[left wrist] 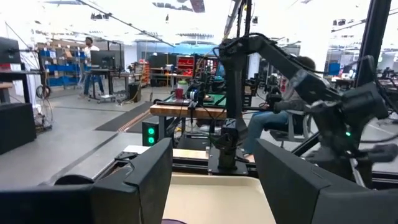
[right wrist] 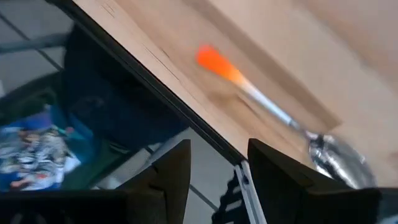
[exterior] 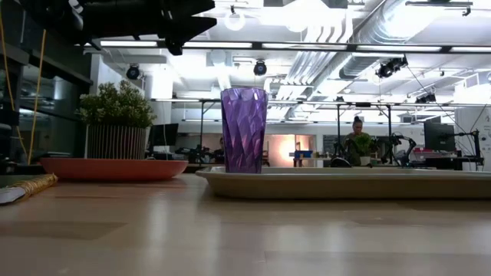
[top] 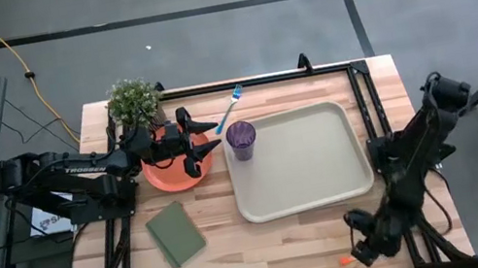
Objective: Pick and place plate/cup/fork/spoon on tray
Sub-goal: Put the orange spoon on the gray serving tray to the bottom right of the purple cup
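Orange spoon (right wrist: pixel 273 99) blurs (bowl cropped) beyond parted, empty right gripper (right wrist: pixel 217 168).

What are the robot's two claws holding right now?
Nothing. The left gripper hangs open above the plate. The right gripper is open near the spoon, not touching it.

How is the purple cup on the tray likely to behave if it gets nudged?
The cup stands tall and narrow on the tray, so it probably tips easily. Its translucent plastic suggests it is light. Tipped onto its rounded side, it might roll.
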Available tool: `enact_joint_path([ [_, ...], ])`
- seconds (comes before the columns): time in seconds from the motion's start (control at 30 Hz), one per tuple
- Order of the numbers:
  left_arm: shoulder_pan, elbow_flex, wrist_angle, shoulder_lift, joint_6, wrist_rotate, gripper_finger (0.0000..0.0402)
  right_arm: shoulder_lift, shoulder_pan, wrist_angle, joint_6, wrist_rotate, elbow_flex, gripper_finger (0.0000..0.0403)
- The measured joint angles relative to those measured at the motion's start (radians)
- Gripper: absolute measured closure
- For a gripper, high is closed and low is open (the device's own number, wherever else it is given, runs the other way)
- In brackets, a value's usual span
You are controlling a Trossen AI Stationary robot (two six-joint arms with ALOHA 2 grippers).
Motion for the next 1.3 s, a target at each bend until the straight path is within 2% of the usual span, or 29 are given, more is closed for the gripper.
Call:
enact_joint_path([
  [0.13,0.000,0.001,0.007,0.000,0.037,-0.014,0.0193,0.092,0.033,0.052,0.018,-0.026,0.000,0.0253],
  [0.23,0.000,0.001,0.007,0.000,0.050,-0.019,0.0193,0.148,0.039,0.018,-0.005,-0.041,0.034,0.0258],
  [0.5,0.000,0.001,0.007,0.000,0.043,-0.019,0.0193,0.301,0.040,-0.384,-0.207,-0.011,0.303,0.0269],
  [0.63,0.000,0.001,0.006,0.000,0.042,-0.017,0.0193,0.385,0.054,-0.422,-0.290,0.006,0.377,0.0270],
  [0.9,0.000,0.001,0.006,0.000,0.032,-0.015,0.0193,0.484,0.048,-0.459,-0.381,-0.043,0.387,0.0270],
  [1.2,0.000,0.001,0.006,0.000,0.024,-0.015,0.0193,0.491,0.051,-0.475,-0.392,-0.067,0.380,0.0271],
  [1.3,0.000,0.001,0.003,0.000,0.024,-0.015,0.0193,0.488,0.050,-0.442,-0.392,-0.084,0.352,0.0284],
])
